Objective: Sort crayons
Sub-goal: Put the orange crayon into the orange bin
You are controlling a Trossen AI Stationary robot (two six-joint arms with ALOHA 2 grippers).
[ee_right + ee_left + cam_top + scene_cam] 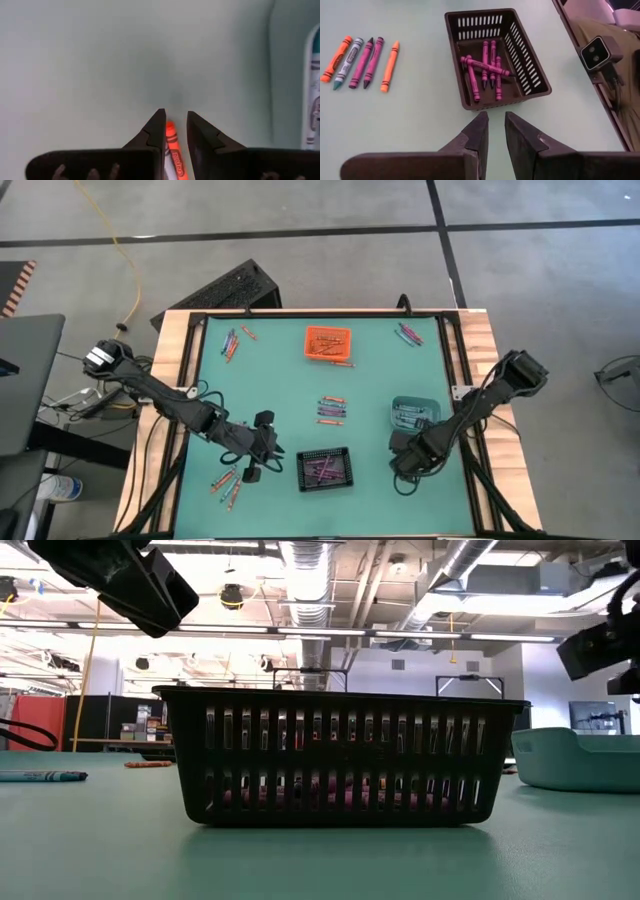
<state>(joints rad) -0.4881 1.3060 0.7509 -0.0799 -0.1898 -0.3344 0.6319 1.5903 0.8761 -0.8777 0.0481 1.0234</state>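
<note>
1. Light is bright and even; in the low view, long ceiling lamps (300,632) glow overhead and blow out to white.
2. Shadows on the tabletop (290,390) are soft and faint; a pale one sits under the black basket (335,755).
3. The tabletop's front strip in the low view is blurred.
4. In the right wrist view, the surface ahead is a hazy wash with no sharp detail, and a crayon (173,152) between the fingers is slightly soft.
5. The left wrist view is crisp, with mild glare on the mat.
</note>
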